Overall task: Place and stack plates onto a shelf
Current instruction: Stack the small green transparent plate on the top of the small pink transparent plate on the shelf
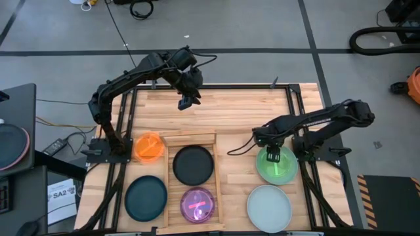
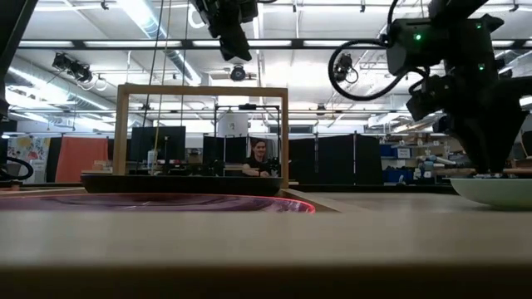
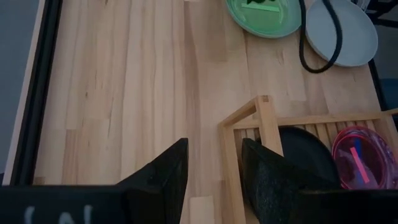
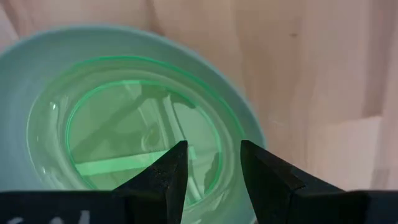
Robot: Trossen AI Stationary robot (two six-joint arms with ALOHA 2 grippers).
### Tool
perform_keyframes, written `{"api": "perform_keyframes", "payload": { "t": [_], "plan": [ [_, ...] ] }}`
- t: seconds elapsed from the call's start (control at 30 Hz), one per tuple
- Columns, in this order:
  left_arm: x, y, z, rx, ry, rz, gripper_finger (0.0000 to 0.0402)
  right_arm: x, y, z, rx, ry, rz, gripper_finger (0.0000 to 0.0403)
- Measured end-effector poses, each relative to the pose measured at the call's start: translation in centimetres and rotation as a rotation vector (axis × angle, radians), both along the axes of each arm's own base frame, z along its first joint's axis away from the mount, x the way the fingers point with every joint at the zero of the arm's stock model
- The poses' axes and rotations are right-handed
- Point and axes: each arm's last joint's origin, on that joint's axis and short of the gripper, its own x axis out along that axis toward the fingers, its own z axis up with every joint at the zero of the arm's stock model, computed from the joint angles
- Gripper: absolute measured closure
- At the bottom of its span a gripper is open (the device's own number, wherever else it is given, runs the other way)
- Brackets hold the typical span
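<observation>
Fingers of right gripper (image 1: 276,157) spread, low over green plate (image 1: 276,165) on mint plate. Needs rim pinch, pref. top one only. Left gripper (image 1: 186,103) spread, idle over far table.

Below the right gripper's dark fingers (image 4: 214,171), a clear green plate (image 4: 140,134) sits in a mint plate (image 4: 37,68); beyond the left's black fingers (image 3: 214,177), a pale wooden tray (image 3: 264,121) holds a black plate (image 3: 305,149) and a purple one (image 3: 364,155) with a pink streak.
</observation>
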Motion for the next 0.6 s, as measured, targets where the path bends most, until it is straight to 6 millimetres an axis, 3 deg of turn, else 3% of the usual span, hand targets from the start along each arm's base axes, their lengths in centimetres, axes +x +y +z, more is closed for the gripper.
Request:
{"api": "perform_keyframes", "payload": {
  "t": [0.6],
  "plan": [
    [0.0, 0.0, 0.0, -0.006, 0.001, 0.007, 0.0246, 1.0, -0.5, -1.4, -0.042, 0.025, 0.086, 0.0249]
  ]
}}
